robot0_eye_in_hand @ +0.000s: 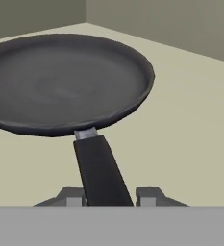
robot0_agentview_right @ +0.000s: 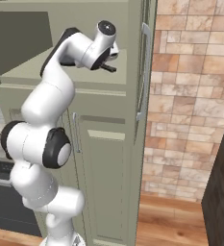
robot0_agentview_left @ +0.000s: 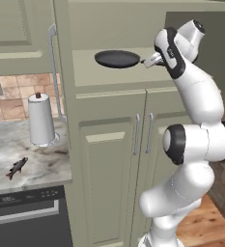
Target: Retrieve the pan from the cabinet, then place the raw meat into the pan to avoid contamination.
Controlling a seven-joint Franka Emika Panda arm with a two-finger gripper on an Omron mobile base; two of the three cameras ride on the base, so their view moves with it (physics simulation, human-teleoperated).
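Gripper (robot0_eye_in_hand: 108, 198): the fingers (robot0_eye_in_hand: 149, 196) stand on either side of the black handle (robot0_eye_in_hand: 100, 173) of the pan (robot0_eye_in_hand: 65, 84), close against it; I cannot tell whether they clamp it. The pan sits flat on the open shelf of the cabinet (robot0_agentview_left: 109, 144), the doors below it closed. Further left, the fish (robot0_agentview_left: 16, 167) lies on the marble counter (robot0_agentview_left: 41, 161), in front of the paper-towel roll (robot0_agentview_left: 40, 119).

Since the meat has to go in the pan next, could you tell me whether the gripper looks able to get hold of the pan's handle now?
Probably yes: the gripper already straddles the handle of the pan, and nothing on the open cabinet shelf blocks it.
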